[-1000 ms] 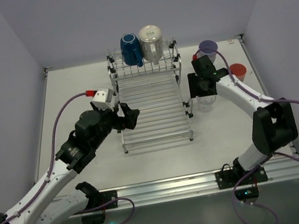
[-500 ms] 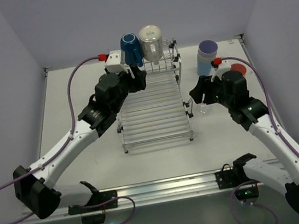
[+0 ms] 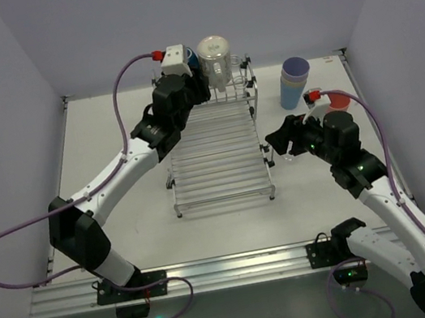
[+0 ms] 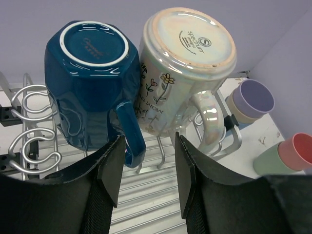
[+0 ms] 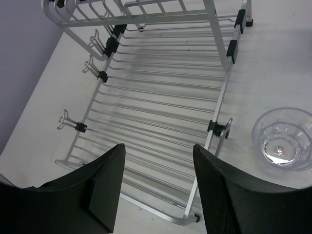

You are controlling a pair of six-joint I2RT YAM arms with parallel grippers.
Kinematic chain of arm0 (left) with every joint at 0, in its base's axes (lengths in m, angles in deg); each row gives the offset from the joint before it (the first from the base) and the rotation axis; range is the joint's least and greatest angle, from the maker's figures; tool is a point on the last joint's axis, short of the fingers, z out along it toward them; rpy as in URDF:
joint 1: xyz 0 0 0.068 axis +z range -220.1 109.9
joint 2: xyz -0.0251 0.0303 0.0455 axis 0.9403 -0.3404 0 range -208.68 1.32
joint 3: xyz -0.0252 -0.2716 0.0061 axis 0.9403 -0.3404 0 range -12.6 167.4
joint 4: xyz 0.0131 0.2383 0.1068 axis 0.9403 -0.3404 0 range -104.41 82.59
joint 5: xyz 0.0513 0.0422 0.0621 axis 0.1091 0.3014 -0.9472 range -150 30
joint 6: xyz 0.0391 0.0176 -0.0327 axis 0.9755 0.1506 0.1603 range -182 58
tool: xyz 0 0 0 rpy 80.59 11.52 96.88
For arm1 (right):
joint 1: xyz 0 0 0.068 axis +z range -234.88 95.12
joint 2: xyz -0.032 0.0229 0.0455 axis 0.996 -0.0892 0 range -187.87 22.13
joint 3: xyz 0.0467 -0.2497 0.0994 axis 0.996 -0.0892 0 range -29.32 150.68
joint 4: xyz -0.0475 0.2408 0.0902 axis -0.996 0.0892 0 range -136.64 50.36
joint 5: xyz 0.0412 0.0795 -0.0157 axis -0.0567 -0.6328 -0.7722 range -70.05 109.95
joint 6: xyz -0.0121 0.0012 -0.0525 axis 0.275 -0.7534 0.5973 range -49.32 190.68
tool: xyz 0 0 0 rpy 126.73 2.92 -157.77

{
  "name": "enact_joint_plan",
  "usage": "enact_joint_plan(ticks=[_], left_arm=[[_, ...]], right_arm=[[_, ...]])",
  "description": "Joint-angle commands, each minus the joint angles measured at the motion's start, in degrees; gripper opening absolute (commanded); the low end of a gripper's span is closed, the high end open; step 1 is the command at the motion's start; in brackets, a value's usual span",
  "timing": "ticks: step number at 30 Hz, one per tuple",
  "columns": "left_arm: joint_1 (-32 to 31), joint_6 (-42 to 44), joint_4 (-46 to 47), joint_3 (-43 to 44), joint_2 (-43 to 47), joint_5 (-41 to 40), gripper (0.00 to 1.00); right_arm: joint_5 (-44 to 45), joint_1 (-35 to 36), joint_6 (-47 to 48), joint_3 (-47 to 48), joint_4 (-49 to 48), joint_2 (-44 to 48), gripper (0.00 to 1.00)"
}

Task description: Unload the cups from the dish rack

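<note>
Left end effector (image 4: 147, 142) is open, jaws straddling the handle of the dark-blue mug (image 4: 90, 83), not clamped yet. The mug sits upside down on the dish rack's (image 3: 218, 166) raised loops, touching the pearl floral mug (image 4: 185, 63). Risks: a thin handle pinch lets the mug swing, a sideways lift drags the neighbour off its loops, and the rim may snag wire. Right end effector (image 5: 157, 152) is open and empty above the rack's edge, with a clear cup (image 5: 282, 139) on the desk (image 5: 273, 73) beside it.
</note>
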Motion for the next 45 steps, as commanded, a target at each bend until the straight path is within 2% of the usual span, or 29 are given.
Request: enact_joint_plan(ticks=[1,14,29,33,34,37,45], left_arm=[[0.40,1.59,2.12,3.66,-1.48,-2.88,0.50],[0.57,4.49,0.10,5.51,-5.00,-7.27,0.44],[2.24,7.57,0.36,-0.38,-0.26,-12.11,0.40],[2.68,8.00,0.72,-1.43,0.36,-10.20,0.45],[2.68,8.18,1.50,-1.70,0.36,-9.31,0.51],[2.86,8.79,2.30,-1.61,-0.08,-6.59,0.60],[2.95,9.94,2.74,1.37,-3.59,-3.24,0.56]], right_arm=[[-2.05,0.07,-0.66,-0.17,-3.52,0.84,0.60],[-2.57,0.15,-0.75,-0.17,-3.60,0.93,0.60],[-3.10,0.15,-1.10,-0.61,-3.69,1.37,0.60],[-3.36,0.15,-1.28,-0.79,-3.96,1.37,0.60],[-3.62,0.15,-1.28,-0.79,-4.13,1.20,0.60],[-3.98,0.15,-1.28,-0.78,-4.13,1.02,0.60],[-4.77,0.33,-1.36,-0.79,-4.04,1.46,0.60]])
